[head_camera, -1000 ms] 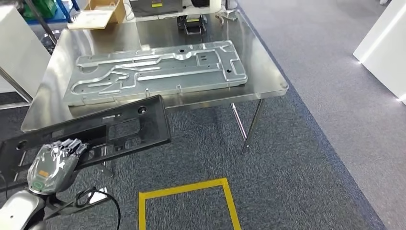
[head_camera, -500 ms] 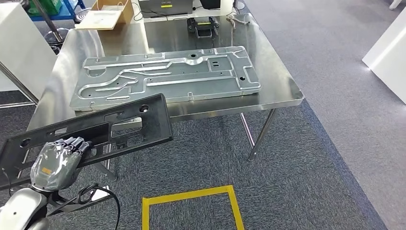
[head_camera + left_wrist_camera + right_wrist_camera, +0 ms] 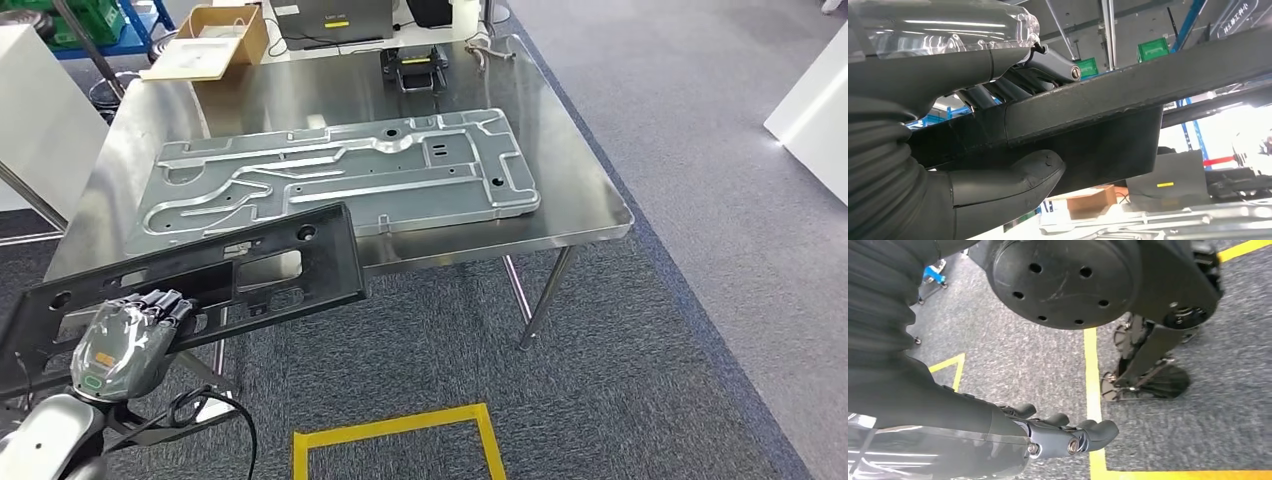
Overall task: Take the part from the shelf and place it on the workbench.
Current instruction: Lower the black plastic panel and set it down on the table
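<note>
Head view: left robot hand point(image 3: 125, 335) grips the black part point(image 3: 200, 280), its left end cut off.

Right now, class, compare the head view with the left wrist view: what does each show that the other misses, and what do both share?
Head view alone: the whole steel workbench, its legs, the carpet and the yellow floor tape.

Left wrist view alone: the thumb pressed under the black part's edge, green crates high behind.

Both: the left hand holding the black part, the grey metal plate and the cardboard box.
</note>
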